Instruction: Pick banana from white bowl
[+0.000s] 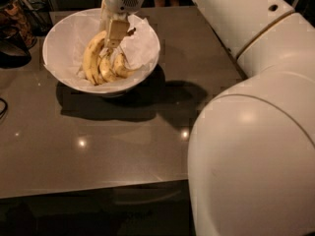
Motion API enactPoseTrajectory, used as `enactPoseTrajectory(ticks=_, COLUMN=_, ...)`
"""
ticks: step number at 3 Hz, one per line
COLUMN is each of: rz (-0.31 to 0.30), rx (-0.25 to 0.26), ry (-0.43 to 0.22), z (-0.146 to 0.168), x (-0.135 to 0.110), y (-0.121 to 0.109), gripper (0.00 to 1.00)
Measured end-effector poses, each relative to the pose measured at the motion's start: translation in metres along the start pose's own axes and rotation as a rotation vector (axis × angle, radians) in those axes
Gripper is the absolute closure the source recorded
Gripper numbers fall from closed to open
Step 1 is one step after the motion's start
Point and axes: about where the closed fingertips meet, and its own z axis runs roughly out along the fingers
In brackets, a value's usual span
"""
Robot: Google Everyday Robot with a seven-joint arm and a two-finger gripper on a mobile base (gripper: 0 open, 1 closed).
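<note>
The gripper (114, 37) hangs low inside the white bowl (55, 68), right over the fruit, and I can't tell whether it has hold of anything. The banana (90, 58), long, strongly curved and brown-speckled yellow, lies on crumpled paper (142, 48) beside shorter bananas (118, 65). A glossy grey-brown table (98, 146) sits beneath.

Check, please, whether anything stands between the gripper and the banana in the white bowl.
Nothing visible does. The gripper is down inside the white bowl, at the upper end of the banana; the shorter bananas lie beside it, not over it.
</note>
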Motion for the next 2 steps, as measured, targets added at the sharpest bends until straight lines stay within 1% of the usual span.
enactPoseTrajectory(ticks=1, rz=-0.069, rx=0.046, ry=-0.039, z=-0.0370, x=-0.0280, y=0.0141, gripper=1.00)
enactPoseTrajectory(ticks=2, rz=-0.071, rx=0.047, ry=-0.039, z=-0.0378, x=-0.0287, y=0.0142, gripper=1.00)
